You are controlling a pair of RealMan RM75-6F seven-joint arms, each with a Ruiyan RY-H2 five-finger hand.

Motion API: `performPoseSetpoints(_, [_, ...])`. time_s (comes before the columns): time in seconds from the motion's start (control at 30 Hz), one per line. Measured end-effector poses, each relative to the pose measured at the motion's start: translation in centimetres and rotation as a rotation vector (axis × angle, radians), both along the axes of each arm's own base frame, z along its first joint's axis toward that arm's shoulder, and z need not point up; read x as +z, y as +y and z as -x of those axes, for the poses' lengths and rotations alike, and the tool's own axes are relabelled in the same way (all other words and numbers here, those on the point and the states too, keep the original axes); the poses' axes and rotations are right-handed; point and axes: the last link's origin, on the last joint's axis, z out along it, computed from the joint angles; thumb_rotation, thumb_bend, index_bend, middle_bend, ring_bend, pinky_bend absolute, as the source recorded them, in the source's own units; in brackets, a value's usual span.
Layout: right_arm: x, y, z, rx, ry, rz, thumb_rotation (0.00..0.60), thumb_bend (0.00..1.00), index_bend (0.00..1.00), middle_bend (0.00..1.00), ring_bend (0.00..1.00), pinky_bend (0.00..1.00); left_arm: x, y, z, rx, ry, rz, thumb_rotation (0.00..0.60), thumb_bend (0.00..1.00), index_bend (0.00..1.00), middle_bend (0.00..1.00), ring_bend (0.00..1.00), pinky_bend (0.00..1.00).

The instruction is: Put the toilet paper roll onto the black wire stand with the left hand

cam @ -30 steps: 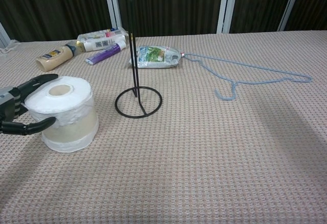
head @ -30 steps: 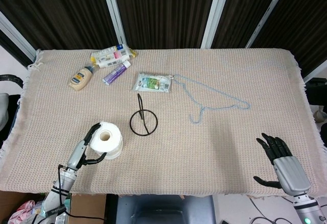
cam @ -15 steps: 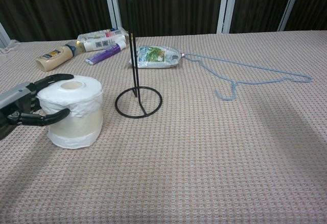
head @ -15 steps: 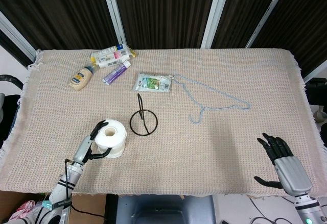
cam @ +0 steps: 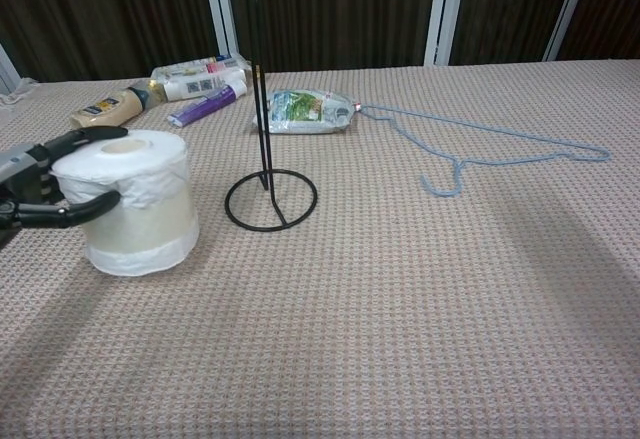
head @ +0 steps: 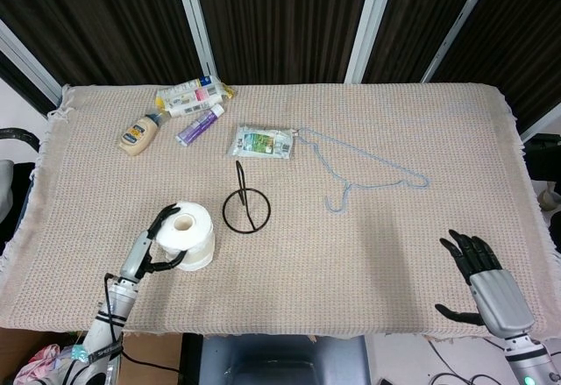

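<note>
Fingers (cam: 85, 137) of the left hand (head: 151, 245) curl around the toilet paper roll (cam: 137, 201) from its left side: one dark finger hooks over the far upper rim, and another (cam: 70, 213) lies across the near face about halfway up, so the roll sits between them, gripped. The roll is held upright just above the woven table cover (head: 368, 227), cardboard core facing up, just left of the black wire stand (head: 244, 201) and apart from it. The stand's ring base lies flat on the cover with its thin post rising straight up.

Well to the right of the stand, the right hand (head: 484, 281) hovers above the table's near edge, fingers spread and holding nothing.

Beyond the stand lies a green-printed packet (head: 260, 142), and a pale blue wire hanger (head: 368, 173) stretches to the stand's right. Further back and to the stand's left are a yellow bottle (head: 140, 132), a purple tube (head: 199, 125) and a white tube (head: 188, 96).
</note>
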Motion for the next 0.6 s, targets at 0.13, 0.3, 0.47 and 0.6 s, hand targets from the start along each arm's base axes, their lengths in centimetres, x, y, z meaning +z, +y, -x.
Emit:
performPoseSetpoints(0.13, [0.0, 0.1, 0.0, 0.002, 0.0, -0.001, 0.6, 0.12, 0.0, 0.0, 0.0, 0.0, 1.8, -0.3, -0.3, -0.032, -0.028, -0.128, 0.6, 0.76, 0.76, 0.79, 0.79, 1.0])
performPoseSetpoints(0.3, [0.0, 0.1, -0.1, 0.005, -0.001, -0.002, 0.6, 0.12, 0.0, 0.0, 0.0, 0.0, 5.2, -1.1, -1.3, -0.082, -0.106, -0.297, 0.6, 0.76, 0.76, 0.79, 0.79, 1.0])
performPoseSetpoints(0.47, [0.0, 0.2, -0.1, 0.007, -0.004, -0.005, 0.6, 0.12, 0.0, 0.0, 0.0, 0.0, 8.7, -1.4, -3.3, -0.117, -0.237, -0.373, 0.6, 0.76, 0.76, 0.79, 0.79, 1.0])
performPoseSetpoints(0.6, [0.0, 0.2, -0.1, 0.009, -0.004, -0.007, 0.6, 0.12, 0.0, 0.0, 0.0, 0.0, 12.0, -1.3, -6.0, -0.143, -0.367, -0.412, 0.6, 0.75, 0.75, 0.79, 0.78, 1.0])
